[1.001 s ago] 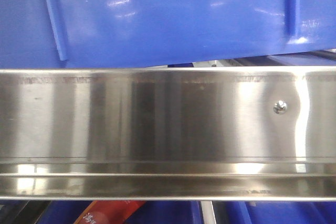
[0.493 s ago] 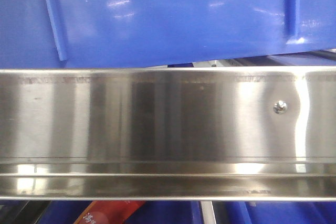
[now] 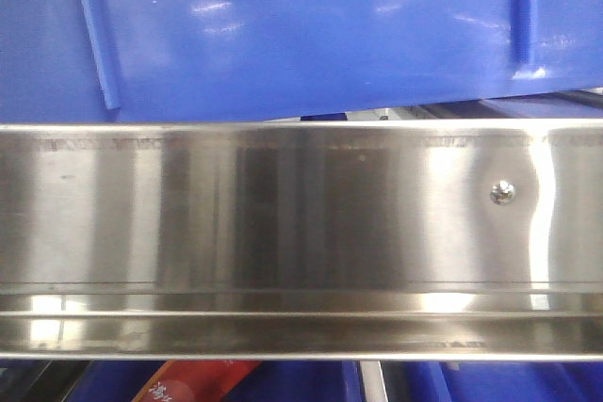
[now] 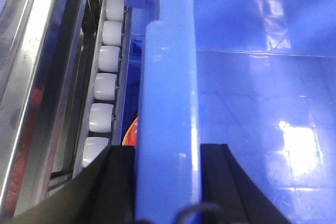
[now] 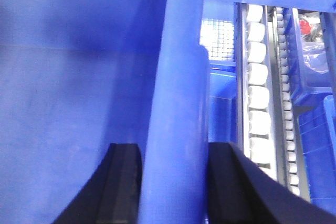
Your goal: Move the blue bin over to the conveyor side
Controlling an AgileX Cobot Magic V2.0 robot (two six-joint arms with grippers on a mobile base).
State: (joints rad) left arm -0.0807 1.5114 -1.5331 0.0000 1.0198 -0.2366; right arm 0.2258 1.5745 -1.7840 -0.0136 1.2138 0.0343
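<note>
The left claw and right claw each clamp a thick rim of the blue bin, which spans between them just on the far side of the steel rail, its rims running straight away from both.

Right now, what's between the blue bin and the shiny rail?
A row of white rollers runs between the bin and the rail; the left wrist view shows it.
</note>
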